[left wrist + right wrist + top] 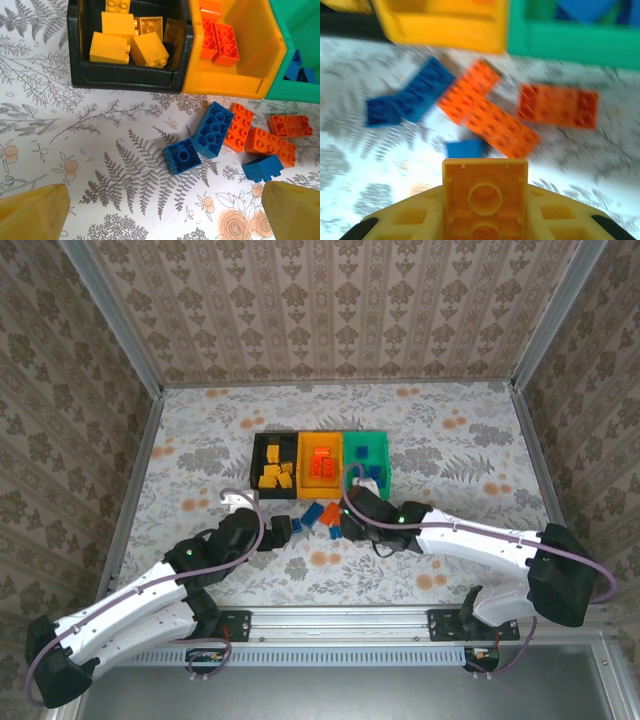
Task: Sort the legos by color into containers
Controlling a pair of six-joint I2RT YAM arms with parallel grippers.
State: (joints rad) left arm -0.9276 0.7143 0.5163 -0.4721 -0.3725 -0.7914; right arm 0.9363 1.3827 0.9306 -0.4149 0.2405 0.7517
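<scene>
- Right gripper [485, 220]: pressed together on a yellow brick [485, 187], exact shade unclear.
- Held brick: just in front of the yellow-orange bin [445, 35], which lies ahead and slightly left; the brick's long axis appears to point toward that bin.
- Left gripper [165, 220]: spread wide, empty, in front of the black bin and farther from the yellow-orange one.

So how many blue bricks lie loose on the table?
3. A small square blue plastic brick, a long blue brick right next to it, and a third blue brick beside the orange plastic bricks. Others may be hidden.
</scene>
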